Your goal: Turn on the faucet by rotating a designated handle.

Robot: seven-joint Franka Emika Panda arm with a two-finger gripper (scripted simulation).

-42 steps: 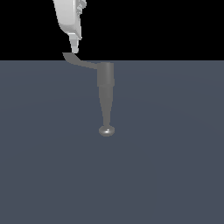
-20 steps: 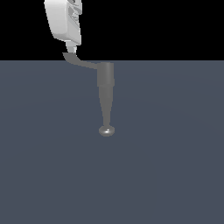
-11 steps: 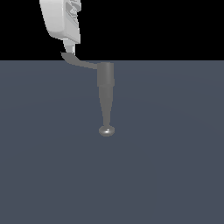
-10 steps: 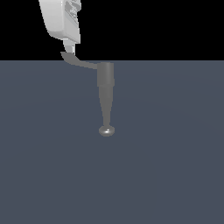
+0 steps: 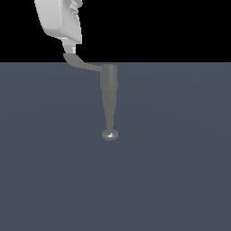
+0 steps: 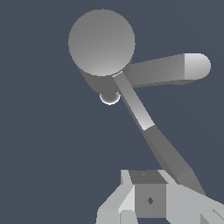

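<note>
Hand [image 5: 68, 48] at handle [image 5: 80, 64] tip, on or just beside it; open or clenched, cannot tell. Faucet [image 5: 109, 90] apparently turned a little; part of the rotation looks left to do.

Handle [image 5: 81, 63] — left of faucet [image 5: 108, 90].

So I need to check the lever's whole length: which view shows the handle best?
The wrist view: the handle runs unobstructed from the faucet body to the gripper. In the exterior view the handle looks short, its end beneath the gripper.
</note>
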